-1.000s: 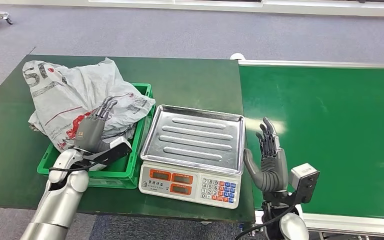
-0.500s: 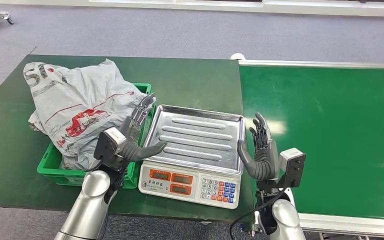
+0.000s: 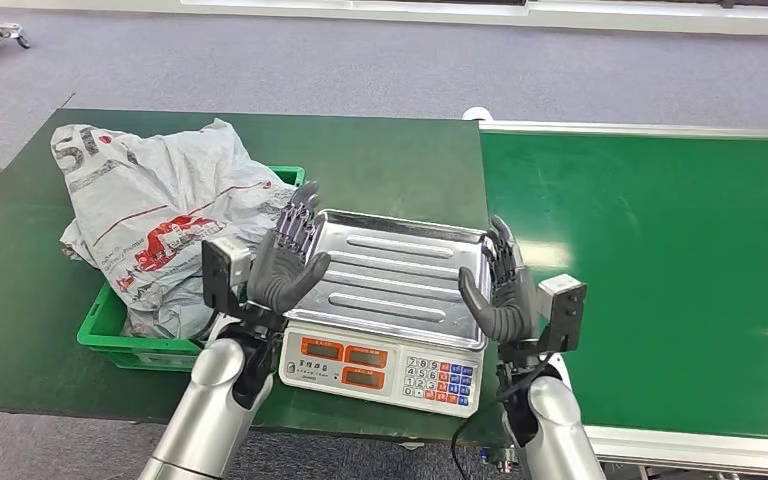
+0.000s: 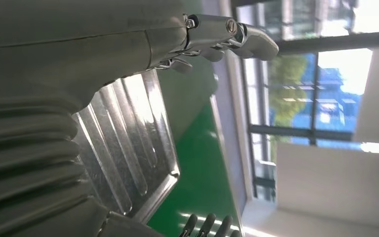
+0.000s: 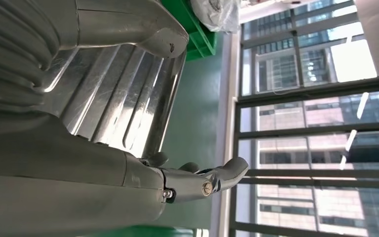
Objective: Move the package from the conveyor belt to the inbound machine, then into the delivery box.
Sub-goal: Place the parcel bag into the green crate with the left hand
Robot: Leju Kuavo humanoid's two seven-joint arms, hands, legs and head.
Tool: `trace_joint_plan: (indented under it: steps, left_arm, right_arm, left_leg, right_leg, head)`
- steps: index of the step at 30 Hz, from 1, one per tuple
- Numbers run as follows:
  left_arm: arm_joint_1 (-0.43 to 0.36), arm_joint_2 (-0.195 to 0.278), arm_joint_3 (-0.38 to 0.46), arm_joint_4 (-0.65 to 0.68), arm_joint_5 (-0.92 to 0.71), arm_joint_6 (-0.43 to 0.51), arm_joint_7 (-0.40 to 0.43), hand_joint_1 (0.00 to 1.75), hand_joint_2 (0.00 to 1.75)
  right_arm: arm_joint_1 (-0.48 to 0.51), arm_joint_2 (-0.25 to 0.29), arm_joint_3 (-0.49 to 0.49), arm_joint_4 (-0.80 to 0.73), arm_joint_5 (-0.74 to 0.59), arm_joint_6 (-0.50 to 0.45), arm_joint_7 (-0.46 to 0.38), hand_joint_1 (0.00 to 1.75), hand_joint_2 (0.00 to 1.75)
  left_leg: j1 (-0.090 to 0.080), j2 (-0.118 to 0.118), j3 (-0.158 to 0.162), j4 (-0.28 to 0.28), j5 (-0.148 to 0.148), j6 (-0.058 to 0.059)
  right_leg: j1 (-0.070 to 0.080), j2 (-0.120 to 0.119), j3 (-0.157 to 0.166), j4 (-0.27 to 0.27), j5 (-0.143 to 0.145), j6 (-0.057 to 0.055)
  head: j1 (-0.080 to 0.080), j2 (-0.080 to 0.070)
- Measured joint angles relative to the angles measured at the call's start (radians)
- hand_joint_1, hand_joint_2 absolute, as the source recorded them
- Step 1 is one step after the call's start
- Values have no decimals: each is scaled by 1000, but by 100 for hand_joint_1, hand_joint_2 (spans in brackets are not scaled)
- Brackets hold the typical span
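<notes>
**Package in the crate, both hands raised over the scale**

From where I stood, the grey plastic package [image 3: 155, 215] lay heaped in the green crate [image 3: 135, 345] on the left part of the dark green table [image 3: 380, 165]. It spilled over the crate's far and left rims, with red and dark print showing on its crumpled skin. The crate sat just beside the weighing scale [image 3: 385, 365], whose ribbed steel pan [image 3: 400, 275] carried nothing on it. The scale's orange displays and keypad faced the robot.

The left hand [image 3: 285, 262] stood upright at the pan's left edge, fingers apart and pointing up, palm turned inward toward the other hand, holding nothing. It was close to the package's nearest fold, but I could not tell whether it touched. The right hand [image 3: 500, 290] mirrored it at the pan's right edge, fingers spread and raised, thumb reaching inward, also holding nothing. In the left wrist view the thumb [image 4: 237, 37] hung above the pan's ribs; the right wrist view showed the same pan and a corner of the crate beyond it.

To the right of the table ran the bright green conveyor belt [image 3: 660, 270], edged by a pale rail. Grey floor lay beyond.
</notes>
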Motion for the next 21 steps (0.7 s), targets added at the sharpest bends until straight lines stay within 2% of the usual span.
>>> trace_joint_plan:
  steps: [3,9,15,18,21]
  left_arm:
    - [-27,-31,0,86,28,35,-8,0,0]
    - [-26,-61,0,163,36,50,-40,0,0]
    - [-14,-66,-1,174,-44,130,-42,0,0]
    - [-4,-69,-4,168,-43,138,-32,0,0]
    - [11,-71,-7,154,-37,147,-11,0,131]
  right_arm:
    - [-34,17,12,58,31,-20,-2,0,0]
    - [-39,26,46,104,139,-88,27,0,0]
    - [-22,28,47,113,88,-91,19,0,0]
    - [-18,31,46,113,105,-153,14,0,0]
    - [-10,42,51,112,102,-214,19,0,0]
  left_leg:
    - [0,0,0,0,1,0]
    - [0,0,-1,0,0,0]
    - [0,0,-1,0,0,0]
    - [0,0,-1,0,0,0]
    - [0,0,-1,0,0,0]
  right_leg:
    - [0,0,0,0,0,0]
    - [1,0,-1,0,0,0]
    - [1,0,-1,0,-1,0]
    - [0,0,-1,0,-1,0]
    - [0,0,-1,0,-1,0]
  head:
    - [0,0]
    - [0,0]
    - [0,0]
    - [0,0]
    - [0,0]
